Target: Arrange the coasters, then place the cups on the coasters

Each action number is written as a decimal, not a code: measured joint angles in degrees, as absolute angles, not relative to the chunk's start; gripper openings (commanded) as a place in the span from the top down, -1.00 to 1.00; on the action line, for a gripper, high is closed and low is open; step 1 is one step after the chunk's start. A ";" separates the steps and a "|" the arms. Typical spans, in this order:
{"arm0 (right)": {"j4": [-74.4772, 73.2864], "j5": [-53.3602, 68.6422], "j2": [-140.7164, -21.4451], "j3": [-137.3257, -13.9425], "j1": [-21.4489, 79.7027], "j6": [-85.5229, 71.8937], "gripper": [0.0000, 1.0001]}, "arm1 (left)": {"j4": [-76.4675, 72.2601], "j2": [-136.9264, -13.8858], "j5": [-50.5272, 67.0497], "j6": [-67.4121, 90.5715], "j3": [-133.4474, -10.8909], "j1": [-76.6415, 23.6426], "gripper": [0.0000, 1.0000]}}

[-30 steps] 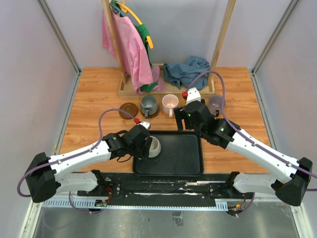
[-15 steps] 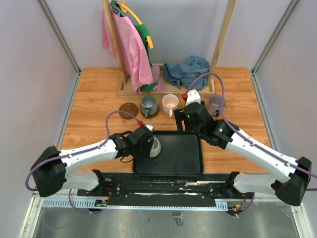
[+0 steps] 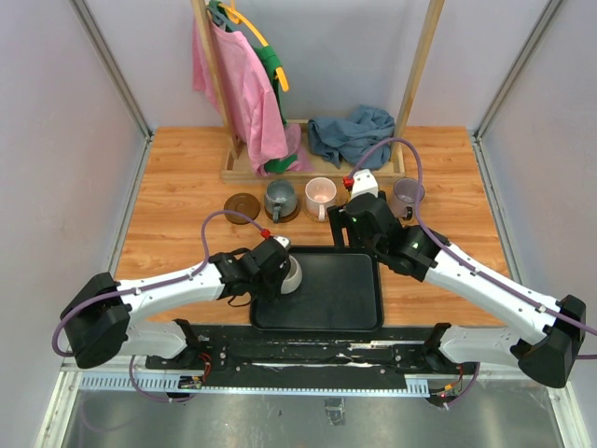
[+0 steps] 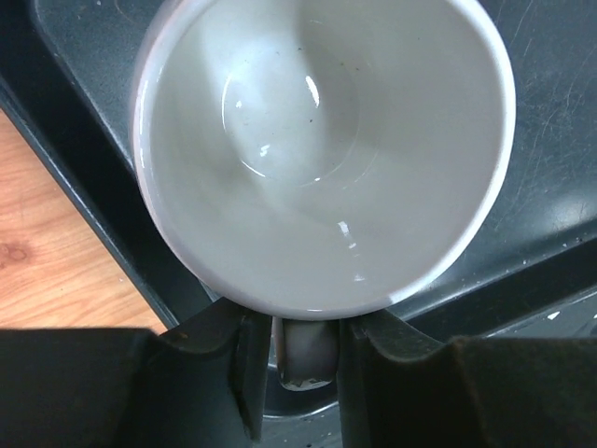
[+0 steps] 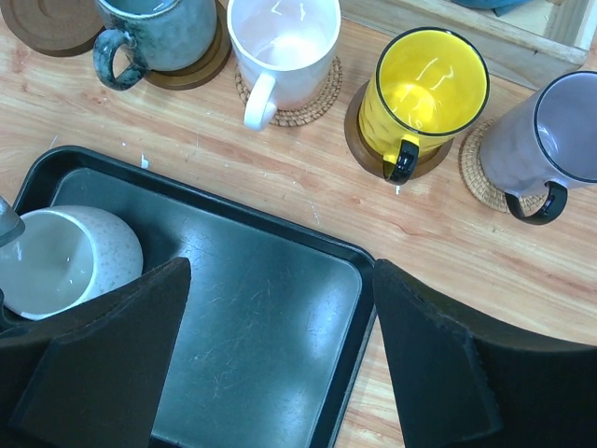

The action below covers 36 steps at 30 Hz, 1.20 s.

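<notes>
Left hand sits at the left side of the black tray, its two fingers flanking the handle of the white cup. They hug that handle closely, but I cannot tell whether they are actually pinching it. The cup stands upright inside the tray, so it is the one cup not yet delivered.

On the table beyond the tray, the row of coasters looks laid out. At its left end lies a bare dark brown coaster, and I judge it to be the white cup's destination. Next along, the dark grey cup stands on a second dark coaster. The pale pink cup stands on a tan woven coaster, the yellow cup on a third dark coaster, and the lavender cup on another tan coaster.

My count is five coasters, three dark and two tan, and five cups. Four cups are seated and one remains.

Right hand hovers over the tray's far edge with its fingers spread wide and nothing between them.
</notes>
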<state>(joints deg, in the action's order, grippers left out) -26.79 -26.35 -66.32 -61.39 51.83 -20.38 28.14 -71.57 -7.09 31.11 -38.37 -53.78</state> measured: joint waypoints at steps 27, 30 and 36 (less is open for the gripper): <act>-25.58 -30.74 -64.47 -55.02 49.87 -21.47 -0.61 | 37.36 -67.33 -18.94 30.81 -46.81 -53.78 0.99; -25.54 -30.76 -62.89 -53.08 47.48 -22.35 -0.60 | 37.78 -67.02 -23.62 30.63 -48.49 -53.78 0.99; -25.54 -29.89 -57.91 -49.80 42.92 -23.66 -0.60 | 37.93 -69.14 -28.42 30.17 -48.58 -50.81 0.99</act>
